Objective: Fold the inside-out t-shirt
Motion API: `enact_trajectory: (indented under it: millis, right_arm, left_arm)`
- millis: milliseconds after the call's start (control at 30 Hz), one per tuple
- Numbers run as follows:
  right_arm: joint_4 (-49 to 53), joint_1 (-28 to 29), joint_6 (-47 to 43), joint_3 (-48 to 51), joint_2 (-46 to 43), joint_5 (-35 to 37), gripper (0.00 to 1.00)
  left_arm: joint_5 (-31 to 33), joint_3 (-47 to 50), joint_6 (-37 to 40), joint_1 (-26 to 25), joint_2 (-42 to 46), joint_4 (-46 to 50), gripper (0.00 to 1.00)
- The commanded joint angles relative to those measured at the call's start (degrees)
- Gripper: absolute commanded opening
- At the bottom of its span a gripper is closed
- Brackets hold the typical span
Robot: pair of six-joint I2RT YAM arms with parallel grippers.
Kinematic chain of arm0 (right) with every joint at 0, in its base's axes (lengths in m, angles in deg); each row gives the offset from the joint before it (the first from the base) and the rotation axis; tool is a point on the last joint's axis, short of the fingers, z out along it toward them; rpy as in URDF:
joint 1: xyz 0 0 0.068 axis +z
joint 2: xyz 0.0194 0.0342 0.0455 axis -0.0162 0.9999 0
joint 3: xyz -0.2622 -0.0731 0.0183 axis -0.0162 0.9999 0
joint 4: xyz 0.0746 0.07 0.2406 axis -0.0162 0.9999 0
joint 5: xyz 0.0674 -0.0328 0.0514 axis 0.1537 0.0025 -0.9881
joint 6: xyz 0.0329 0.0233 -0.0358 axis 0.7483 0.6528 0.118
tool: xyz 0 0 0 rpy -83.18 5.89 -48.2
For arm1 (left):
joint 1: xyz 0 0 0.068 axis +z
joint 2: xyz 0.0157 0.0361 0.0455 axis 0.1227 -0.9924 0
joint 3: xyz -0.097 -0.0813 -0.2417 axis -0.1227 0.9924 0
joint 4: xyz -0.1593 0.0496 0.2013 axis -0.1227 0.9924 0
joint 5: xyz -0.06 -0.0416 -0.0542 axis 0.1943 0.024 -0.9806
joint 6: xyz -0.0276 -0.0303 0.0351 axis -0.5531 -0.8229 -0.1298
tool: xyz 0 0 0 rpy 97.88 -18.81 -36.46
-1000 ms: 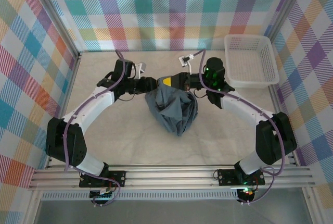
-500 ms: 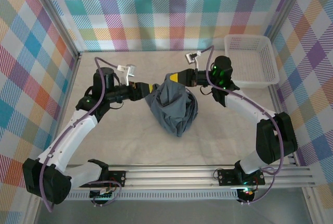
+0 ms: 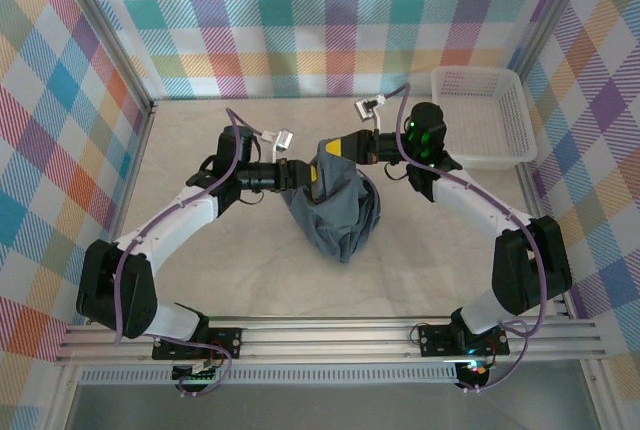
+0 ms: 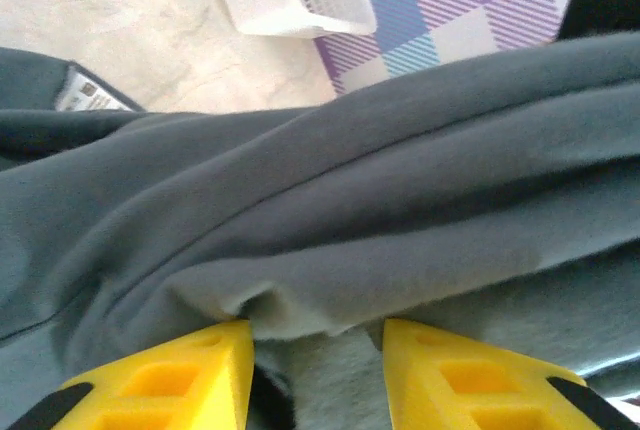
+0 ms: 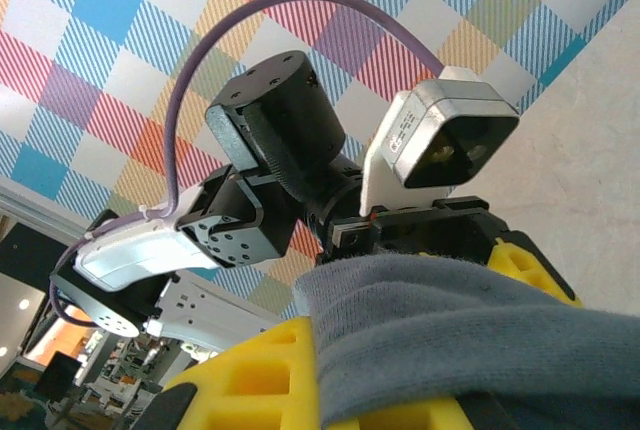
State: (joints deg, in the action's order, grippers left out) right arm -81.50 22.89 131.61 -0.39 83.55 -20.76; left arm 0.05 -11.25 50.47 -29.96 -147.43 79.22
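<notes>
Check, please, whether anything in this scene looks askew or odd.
The t-shirt is not spread flat: it is a crumpled bundle, pinched at its far edge by the right gripper, while the left gripper straddles a fold beside that, jaws apart.

Noted plain slate-grey inside-out t-shirt [image 3: 335, 215]; yellow-tipped left tool [image 4: 315, 365] and right tool [image 3: 329, 149]; white mesh basket [image 3: 478, 71]; pastel plaid walls [image 3: 330, 20]; beige mottled tabletop [image 3: 220, 270]; purple cables [image 3: 232, 126].

No word or number can be read anywhere. A small white sewn-in label [image 4: 92, 98] on the dark slate-grey cotton t-shirt [image 4: 400, 180] carries what seems to be dark print, too blurred in the left wrist view to make out.
</notes>
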Motion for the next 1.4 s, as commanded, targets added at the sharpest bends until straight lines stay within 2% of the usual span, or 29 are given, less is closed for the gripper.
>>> enact_trajectory:
  millis: [0,100,167,300,367,467,533,700,767,900,1000,1067,1167,1267,1300,1367]
  right_arm:
    - [0.9,-0.2,-2.9,-2.1,-1.5,0.7,0.00]
    - [0.7,-0.9,-2.9,-2.2,-1.5,1.5,0.00]
    - [0.4,-1.2,-2.9,-2.1,-1.6,1.9,0.00]
    - [0.5,-1.6,-2.9,-2.6,-1.5,1.7,0.00]
    - [0.5,-1.6,-2.7,-2.8,-1.2,1.5,0.00]
    - [0.5,-1.6,-2.6,-2.8,-1.0,1.7,0.00]
    - [0.5,-1.6,-2.7,-2.8,-1.0,1.9,0.00]
    - [0.5,-1.6,-2.6,-3.0,-1.1,2.1,0.00]
    - [0.8,-1.6,-2.7,-2.9,-1.3,2.2,0.00]
    - [1.7,-1.7,-3.4,-2.7,-1.5,3.0,0.00]
    - [5.9,-2.0,-5.9,-2.6,-1.7,4.4,0.00]
    - [12.6,-2.9,-10.0,-2.3,-2.1,7.5,0.00]
    - [26.8,-5.1,-18.7,-0.4,-2.5,17.6,0.00]
    - [31.6,-5.6,-26.9,2.9,-1.4,19.6,0.00]
    - [34.5,-5.1,-28.6,2.5,-0.7,18.8,0.04]
    - [39.0,-4.5,-29.3,1.0,-0.8,17.4,0.23]
  left_arm:
    - [-3.7,1.4,-6.3,-0.5,1.1,-8.1,0.36]
    - [-4.2,3.1,-8.2,-0.6,2.6,-9.4,0.42]
    - [-3.9,4.1,-7.7,-0.6,3.9,-8.1,0.51]
    - [-0.4,5.1,-3.6,-0.6,6.4,-0.8,0.76]
    - [0.1,6.1,-4.0,-0.6,7.2,-1.8,0.79]
    - [-0.3,7.8,-9.5,-1.0,6.8,-9.4,0.71]
    - [0.1,7.8,-12.1,-1.5,5.5,-12.1,0.61]
    - [-0.3,7.5,-13.8,-2.3,3.5,-14.8,0.55]
    - [-0.3,7.4,-14.3,-2.3,4.1,-15.2,0.44]
    - [0.9,7.4,-13.9,-2.3,6.2,-13.7,0.13]
    - [2.1,7.4,-13.1,-2.2,8.3,-11.5,0.00]
    - [2.3,7.0,-13.1,-2.3,9.7,-10.6,0.00]
    - [3.3,4.2,-15.5,-2.3,12.4,-9.9,0.00]
    - [6.6,-2.6,-15.5,-2.3,13.9,-3.8,0.00]
    - [7.2,-4.7,-15.2,-2.3,13.9,-2.4,0.00]
    - [7.8,-7.2,-15.1,-2.4,13.4,-1.3,0.00]
